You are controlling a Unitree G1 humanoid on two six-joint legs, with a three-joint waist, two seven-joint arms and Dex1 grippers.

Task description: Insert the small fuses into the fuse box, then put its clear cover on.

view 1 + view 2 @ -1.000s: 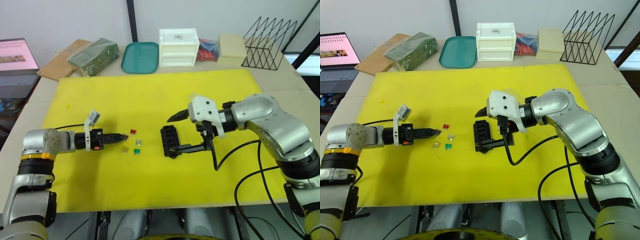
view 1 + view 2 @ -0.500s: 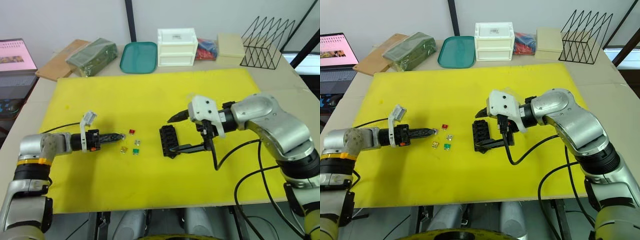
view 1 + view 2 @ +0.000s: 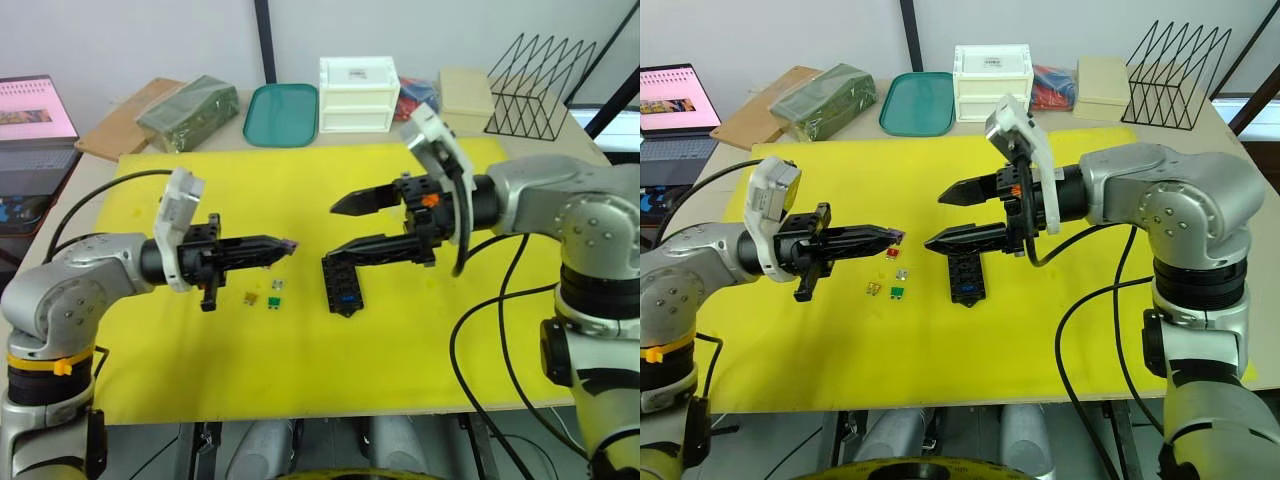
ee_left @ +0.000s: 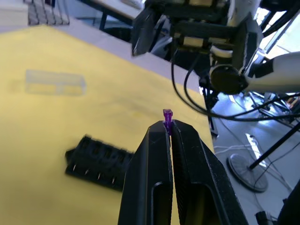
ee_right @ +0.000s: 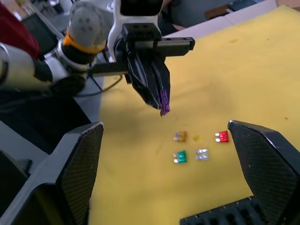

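Note:
My left gripper hovers above the yellow mat, shut on a tiny purple fuse that sticks out of its tips. Below and to its right, the black fuse box lies on the mat with a blue fuse in one slot. Loose small fuses lie left of the box: red, clear, tan and green. My right gripper hangs open above the box, holding nothing and pointing at the left gripper. The clear cover lies on the mat beyond the box.
The yellow mat covers most of the table. Along the back stand a white drawer box, a green tray, a green pouch, a beige box and a wire rack. A laptop sits far left.
Both grippers have risen off the mat. The left one has moved right with the purple fuse showing at its tips. The right one has lifted away from the fuse box.

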